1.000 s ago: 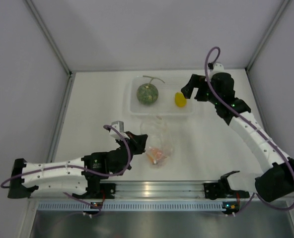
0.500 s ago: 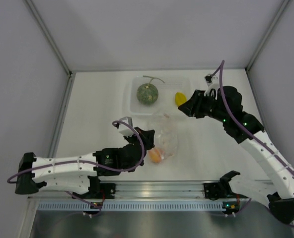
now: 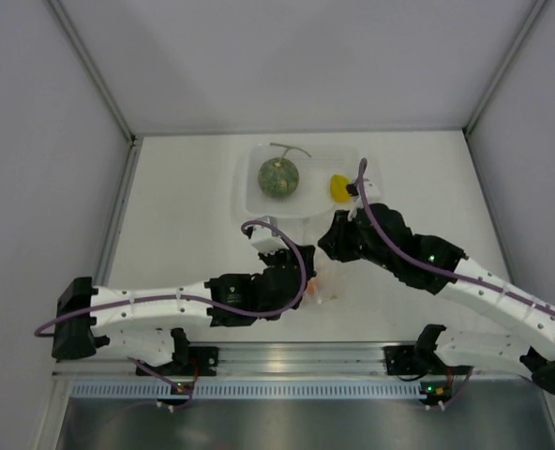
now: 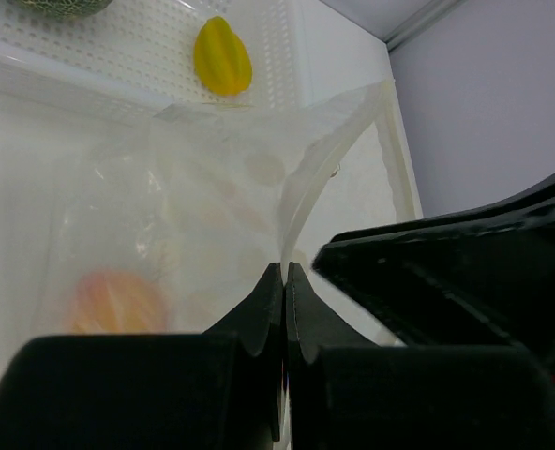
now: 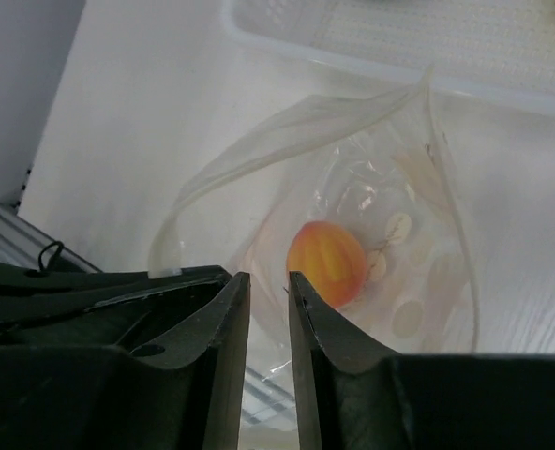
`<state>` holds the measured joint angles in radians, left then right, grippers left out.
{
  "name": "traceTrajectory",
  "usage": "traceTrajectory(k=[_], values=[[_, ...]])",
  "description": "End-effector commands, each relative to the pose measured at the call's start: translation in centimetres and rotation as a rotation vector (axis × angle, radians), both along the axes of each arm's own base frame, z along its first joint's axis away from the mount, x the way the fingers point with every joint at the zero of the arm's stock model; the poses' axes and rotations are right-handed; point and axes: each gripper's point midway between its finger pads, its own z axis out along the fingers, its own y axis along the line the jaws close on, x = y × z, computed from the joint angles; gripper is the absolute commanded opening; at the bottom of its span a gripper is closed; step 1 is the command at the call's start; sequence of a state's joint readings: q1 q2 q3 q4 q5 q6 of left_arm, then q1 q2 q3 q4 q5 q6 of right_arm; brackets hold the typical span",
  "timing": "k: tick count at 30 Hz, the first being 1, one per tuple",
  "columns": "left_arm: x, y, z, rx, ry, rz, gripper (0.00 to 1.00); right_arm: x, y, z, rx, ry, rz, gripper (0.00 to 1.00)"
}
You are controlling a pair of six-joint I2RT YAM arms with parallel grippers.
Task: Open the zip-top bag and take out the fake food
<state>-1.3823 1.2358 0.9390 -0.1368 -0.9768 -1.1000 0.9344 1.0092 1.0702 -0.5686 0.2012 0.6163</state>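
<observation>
White bench (image 3: 184, 206), grey walls (image 3: 287, 66). Left end effector (image 4: 284, 271) pinches bag (image 4: 193, 206); right end effector (image 5: 268, 281) narrowly spread over it.

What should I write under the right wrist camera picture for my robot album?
Right gripper, jaws parted, peers into the open zip-top bag at the orange-red toy fruit.

bag mouth: zip-top bag (image 5: 357, 183) gapes wide toward right gripper (image 5: 268, 278); orange-red fruit (image 5: 326, 262) unobstructed inside
near side: left gripper (image 4: 284, 272) pinching rim, crowds entry
behind: tub (image 3: 310, 192) wall close
left: open table (image 3: 174, 216)
</observation>
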Motion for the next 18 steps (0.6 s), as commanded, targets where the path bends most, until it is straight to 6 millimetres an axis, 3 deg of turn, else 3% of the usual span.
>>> traceTrajectory(k=[1, 7, 11, 18], values=[[-0.1, -1.0, 2.9, -0.121, 0.009, -0.008, 0.0, 0.9, -0.8, -3.1, -0.049, 0.009, -0.163, 0.23], [-0.3, -1.1, 2.8, -0.16, 0.033, -0.012, 0.0, 1.5, 1.4, -7.1, -0.056, 0.061, -0.17, 0.23], [-0.3, -0.9, 1.5, -0.14, 0.041, -0.004, 0.0, 1.8, 2.5, -10.5, -0.141, 0.112, -0.159, 0.27], [-0.6, -0.4, -0.4, -0.101, 0.054, -0.014, 0.0, 0.2, 4.7, -12.3, -0.092, 0.166, -0.058, 0.34]])
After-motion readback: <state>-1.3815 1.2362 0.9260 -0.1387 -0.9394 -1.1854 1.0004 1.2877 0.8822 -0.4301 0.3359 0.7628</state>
